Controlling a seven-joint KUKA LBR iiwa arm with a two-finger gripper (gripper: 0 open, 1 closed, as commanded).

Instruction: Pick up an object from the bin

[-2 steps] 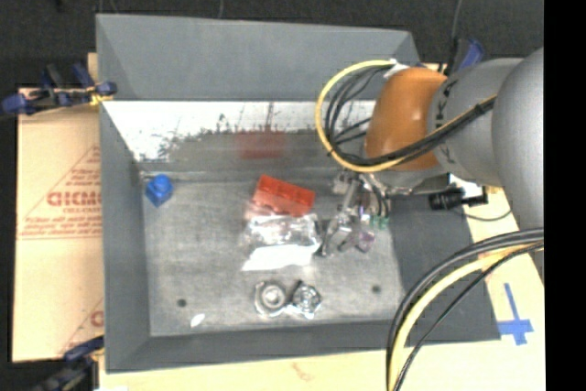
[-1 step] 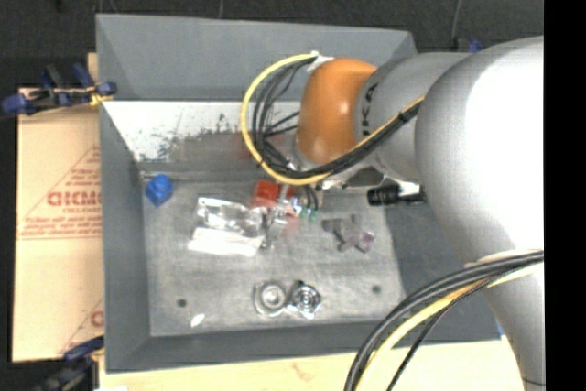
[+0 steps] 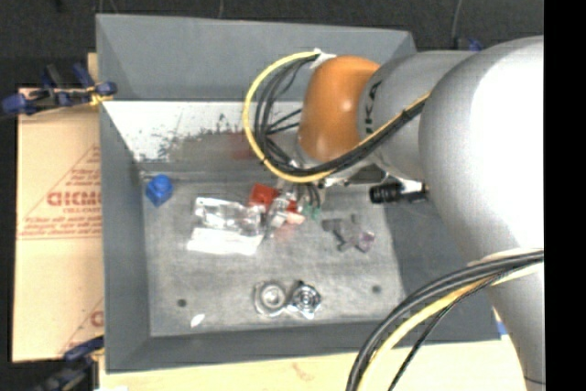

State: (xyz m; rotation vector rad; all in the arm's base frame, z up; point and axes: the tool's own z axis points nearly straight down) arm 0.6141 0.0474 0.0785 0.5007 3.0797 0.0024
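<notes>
Arm (image 3: 476, 133) stretched in from the right, its end turned down.
The silver-grey links take up the right side. An orange cover (image 3: 337, 110) caps the end, black and yellow cables (image 3: 261, 119) loop round the cover's left side, and the pincer (image 3: 291, 201) hangs beneath, largely hidden.

Overhead oblique view, close over bin (image 3: 229, 59)

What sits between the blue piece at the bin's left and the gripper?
In the camera view, a crumpled clear plastic piece and then a small red piece lie between the blue piece and the gripper.
</notes>
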